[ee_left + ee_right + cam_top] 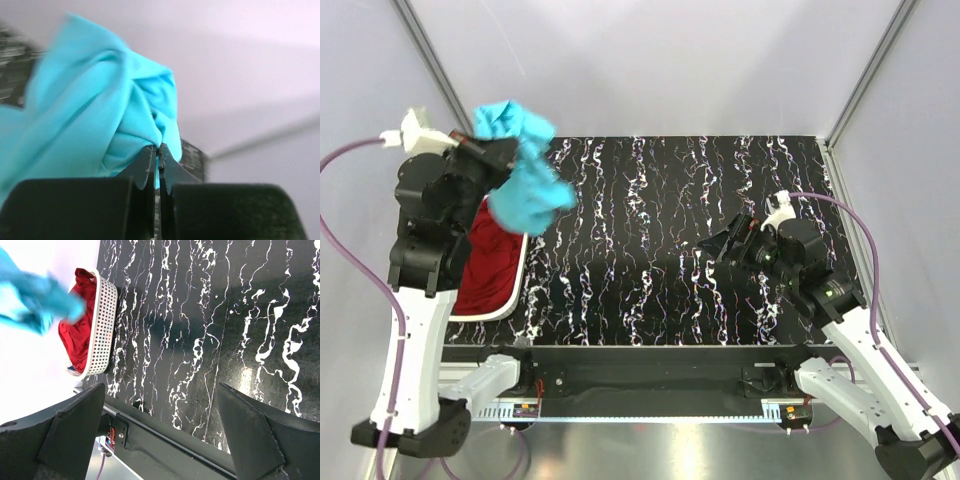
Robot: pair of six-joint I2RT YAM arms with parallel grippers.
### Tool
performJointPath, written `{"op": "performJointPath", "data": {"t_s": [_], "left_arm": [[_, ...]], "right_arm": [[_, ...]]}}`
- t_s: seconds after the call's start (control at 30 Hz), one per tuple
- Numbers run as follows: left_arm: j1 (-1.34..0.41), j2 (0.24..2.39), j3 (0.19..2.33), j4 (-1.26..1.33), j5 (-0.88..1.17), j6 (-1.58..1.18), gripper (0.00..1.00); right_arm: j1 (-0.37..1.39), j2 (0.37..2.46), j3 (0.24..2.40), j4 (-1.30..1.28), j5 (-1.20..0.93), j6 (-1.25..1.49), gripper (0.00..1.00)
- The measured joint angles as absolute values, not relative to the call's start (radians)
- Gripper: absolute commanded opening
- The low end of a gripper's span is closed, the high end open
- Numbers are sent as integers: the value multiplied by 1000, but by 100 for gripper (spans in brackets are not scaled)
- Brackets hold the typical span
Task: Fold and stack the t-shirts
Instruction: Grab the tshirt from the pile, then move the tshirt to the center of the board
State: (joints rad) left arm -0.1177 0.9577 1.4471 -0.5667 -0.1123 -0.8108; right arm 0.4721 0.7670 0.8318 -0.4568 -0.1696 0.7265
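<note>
A bunched turquoise t-shirt (523,165) hangs in the air at the table's far left, above the basket. My left gripper (498,152) is shut on a fold of it; the left wrist view shows the turquoise t-shirt (95,110) pinched between the closed fingertips (150,160). A dark red t-shirt (490,262) lies crumpled in the white laundry basket (520,280). In the right wrist view the red t-shirt (77,330) and the basket (102,325) show at upper left. My right gripper (725,243) stands open over the table's right side, holding nothing, far from both shirts.
The table top (660,250) is black with white marbling. Grey walls and metal frame posts (435,70) close in the back and sides. A black rail (650,360) runs along the near edge between the arm bases.
</note>
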Motion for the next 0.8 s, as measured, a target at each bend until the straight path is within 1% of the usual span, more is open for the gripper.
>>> {"op": "performJointPath", "data": {"t_s": [0.1,0.2,0.3,0.37,0.4,0.47,0.5,0.57,0.6,0.63,0.7,0.8], "left_arm": [[-247,1004,1512,-453,16,-815,0],[-354,1034,1475,-329,159,-834,0],[-454,1074,1346,-205,278,-838,0],[-495,1118,1258,-167,344,-837,0],[-510,1152,1214,-158,373,-836,1],[-525,1217,1106,-148,410,-831,7],[-527,1245,1055,-162,417,-824,24],[-527,1280,984,-226,413,-798,37],[-527,1290,963,-263,407,-784,48],[-527,1293,951,-306,400,-765,55],[-527,1286,947,-365,383,-727,65],[-527,1244,947,-417,334,-682,70]], "right_arm": [[472,760,832,-457,-169,727,100],[472,741,831,-457,-163,727,100],[472,706,825,-455,-140,744,100],[472,689,809,-453,-123,766,99],[472,682,801,-455,-116,776,98],[472,677,777,-454,-106,804,98],[472,677,765,-454,-101,818,97],[472,686,737,-456,-91,847,95],[472,695,727,-461,-89,859,95],[472,709,719,-461,-88,870,94],[472,743,710,-461,-85,889,90],[472,809,706,-461,-67,915,88]]}}
